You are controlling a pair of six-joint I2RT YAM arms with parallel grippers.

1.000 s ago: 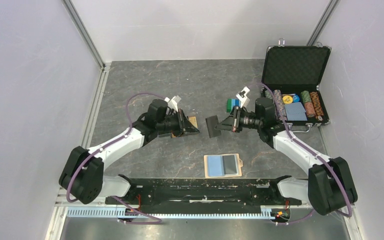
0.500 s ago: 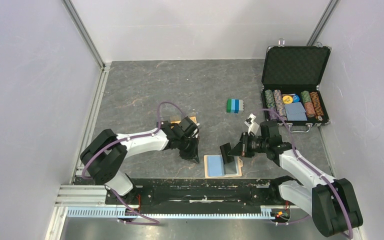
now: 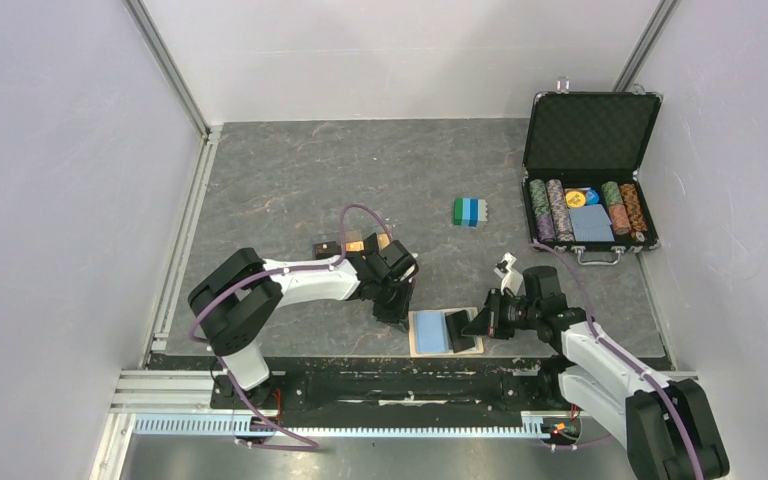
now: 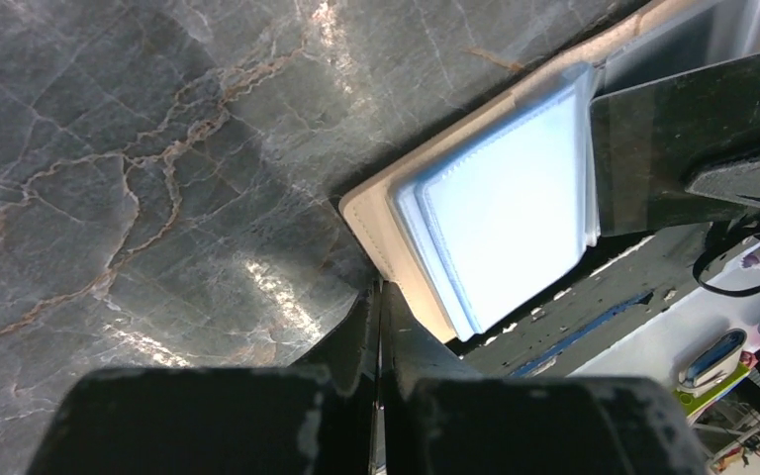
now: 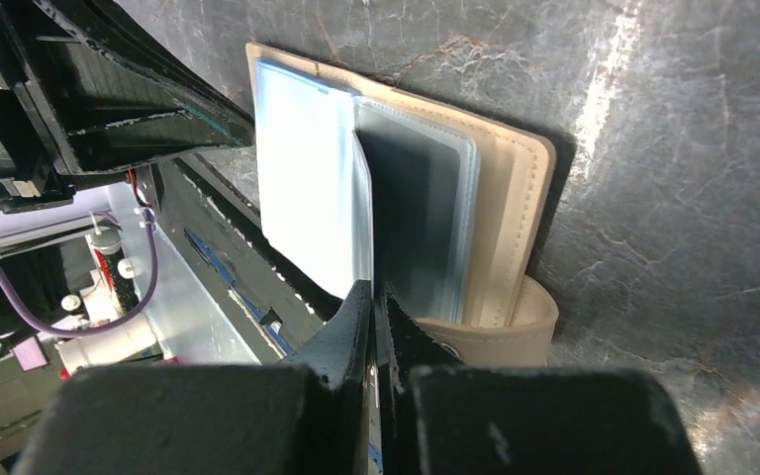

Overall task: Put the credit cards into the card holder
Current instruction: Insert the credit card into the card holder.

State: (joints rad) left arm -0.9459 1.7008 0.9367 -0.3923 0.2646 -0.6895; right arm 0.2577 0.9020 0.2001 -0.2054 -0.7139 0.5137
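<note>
The card holder (image 3: 427, 333) lies open near the table's front edge, its tan cover (image 5: 517, 213) down and its light-blue sleeves up. My right gripper (image 3: 473, 326) is shut on the black credit card (image 3: 457, 329), which stands on edge over the holder's right half. In the left wrist view this card (image 4: 683, 124) ends at the blue sleeve's right edge. My left gripper (image 3: 396, 317) is shut with nothing seen in it, and its tips (image 4: 378, 289) rest against the holder's left tan edge (image 4: 371, 220). Orange-gold credit cards (image 3: 381, 241) lie behind the left arm, partly hidden.
An open black chip case (image 3: 585, 180) stands at the back right. A green-and-blue block stack (image 3: 468, 211) sits mid-table. The black base rail (image 3: 390, 375) runs just in front of the holder.
Both arms swung toward the front of the table. The right gripper carried the black card down onto the holder. The left gripper closed and came to the holder's left edge.
</note>
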